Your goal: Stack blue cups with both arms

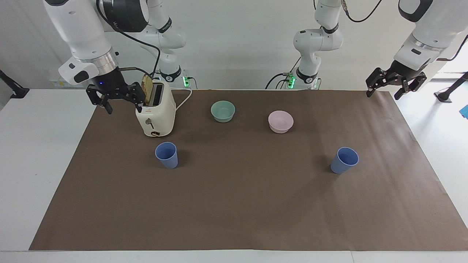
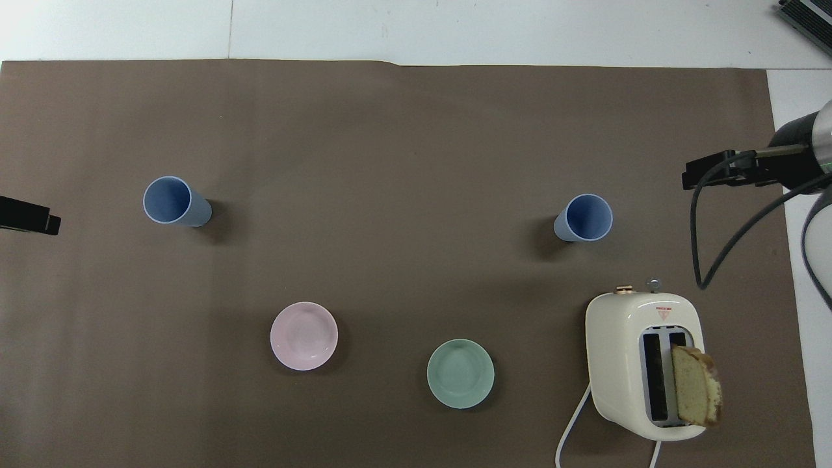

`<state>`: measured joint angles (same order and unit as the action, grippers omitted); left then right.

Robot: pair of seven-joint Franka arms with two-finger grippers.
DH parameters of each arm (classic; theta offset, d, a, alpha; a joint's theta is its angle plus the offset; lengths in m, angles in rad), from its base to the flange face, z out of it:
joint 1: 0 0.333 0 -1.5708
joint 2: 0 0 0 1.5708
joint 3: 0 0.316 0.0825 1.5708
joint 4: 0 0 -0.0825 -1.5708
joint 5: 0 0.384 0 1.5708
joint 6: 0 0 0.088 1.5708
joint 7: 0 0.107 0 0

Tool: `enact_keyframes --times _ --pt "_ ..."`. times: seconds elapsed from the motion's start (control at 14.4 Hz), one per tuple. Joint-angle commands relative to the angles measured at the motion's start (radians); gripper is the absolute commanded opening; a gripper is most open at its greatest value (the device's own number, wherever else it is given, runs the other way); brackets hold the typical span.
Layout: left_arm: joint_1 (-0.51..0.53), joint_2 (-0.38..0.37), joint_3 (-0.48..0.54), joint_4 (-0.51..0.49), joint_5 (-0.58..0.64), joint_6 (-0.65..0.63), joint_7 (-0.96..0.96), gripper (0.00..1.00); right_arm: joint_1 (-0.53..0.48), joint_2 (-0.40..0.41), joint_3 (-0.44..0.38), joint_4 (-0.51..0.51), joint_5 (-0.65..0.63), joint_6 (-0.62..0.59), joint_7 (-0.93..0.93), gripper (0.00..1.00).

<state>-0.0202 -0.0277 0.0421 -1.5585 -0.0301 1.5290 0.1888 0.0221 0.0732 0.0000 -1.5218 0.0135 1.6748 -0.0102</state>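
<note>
Two blue cups stand upright and apart on the brown mat. One blue cup (image 1: 166, 155) (image 2: 588, 218) is toward the right arm's end, a little farther from the robots than the toaster. The other blue cup (image 1: 343, 160) (image 2: 172, 201) is toward the left arm's end. My right gripper (image 1: 123, 106) (image 2: 699, 177) is open and empty, raised beside the toaster over the mat's edge. My left gripper (image 1: 385, 93) (image 2: 32, 220) is open and empty, raised over the mat's corner at its own end. Neither gripper touches a cup.
A cream toaster (image 1: 155, 113) (image 2: 643, 364) with a bread slice (image 2: 695, 385) sticking out stands near the right arm. A teal bowl (image 1: 223, 111) (image 2: 460, 374) and a pink bowl (image 1: 280, 121) (image 2: 303, 336) sit nearer the robots than the cups.
</note>
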Motion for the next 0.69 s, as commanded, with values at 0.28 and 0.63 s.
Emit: enact_keyframes --times 0.28,0.63 --pt "0.0 0.0 -0.001 0.015 0.012 -0.01 0.003 1.0 -0.011 -0.038 0.0 -0.061 0.014 0.017 -0.019 1.0" --pt "0.003 0.0 0.001 0.017 0.01 -0.018 0.006 1.0 -0.01 -0.039 0.0 -0.061 0.014 0.003 -0.017 1.0"
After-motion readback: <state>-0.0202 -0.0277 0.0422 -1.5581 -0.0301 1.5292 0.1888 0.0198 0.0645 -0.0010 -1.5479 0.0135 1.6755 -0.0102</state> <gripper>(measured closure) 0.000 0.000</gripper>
